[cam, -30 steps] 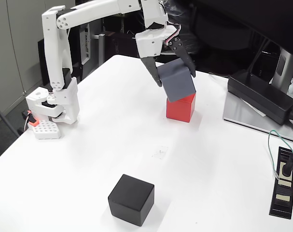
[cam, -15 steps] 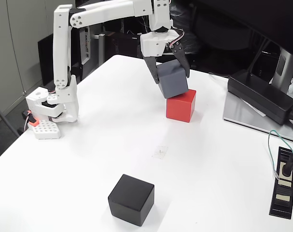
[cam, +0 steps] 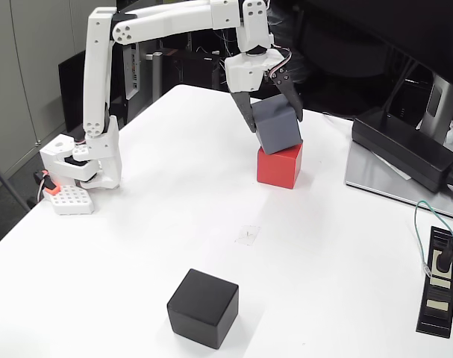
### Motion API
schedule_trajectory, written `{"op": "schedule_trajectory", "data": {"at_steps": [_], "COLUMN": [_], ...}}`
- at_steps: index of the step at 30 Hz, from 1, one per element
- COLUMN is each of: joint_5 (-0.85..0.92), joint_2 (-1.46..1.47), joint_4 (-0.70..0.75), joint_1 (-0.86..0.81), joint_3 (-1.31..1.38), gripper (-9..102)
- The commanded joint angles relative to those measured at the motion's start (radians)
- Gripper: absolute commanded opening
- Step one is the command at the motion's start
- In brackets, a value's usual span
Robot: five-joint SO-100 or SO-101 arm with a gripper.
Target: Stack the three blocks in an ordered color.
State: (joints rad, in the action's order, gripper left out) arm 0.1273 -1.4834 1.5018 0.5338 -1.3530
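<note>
Grey block (cam: 277, 125), tilted, sits clamped in the gripper (cam: 274, 118), apparently touching the red block (cam: 280, 166) beneath. Black block (cam: 202, 307) lies well apart near the table (cam: 136, 224) front edge; power brick (cam: 402, 148) at right.

Grey block (cam: 277, 125): plain medium grey, atop red block (cam: 280, 165), bright red. Black block (cam: 203, 308): matte black, well in front of red block. Arm (cam: 99, 89) white; gripper (cam: 275, 121) fingers black. Table (cam: 174, 194) plain white.

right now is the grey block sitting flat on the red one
No, tilted. The grey block leans on the red block, with the fingers around it.
</note>
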Motion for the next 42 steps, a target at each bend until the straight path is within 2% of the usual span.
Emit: {"op": "schedule_trajectory", "data": {"at_steps": [1, 11, 17, 28, 35, 42], "joint_5": [-0.009, -0.005, -0.005, 0.006, 0.026, 0.213], "joint_2": [0.002, 0.002, 0.002, -0.012, -0.014, -0.057], "joint_4": [-0.008, -0.009, -0.009, 0.015, 0.037, 0.038], "joint_1": [-0.008, -0.009, -0.011, -0.041, -0.236, -0.471], "joint_3": [0.028, 0.015, 0.014, 0.025, 0.031, 0.017], "gripper": [2, 30, 40, 42, 42, 42]}}
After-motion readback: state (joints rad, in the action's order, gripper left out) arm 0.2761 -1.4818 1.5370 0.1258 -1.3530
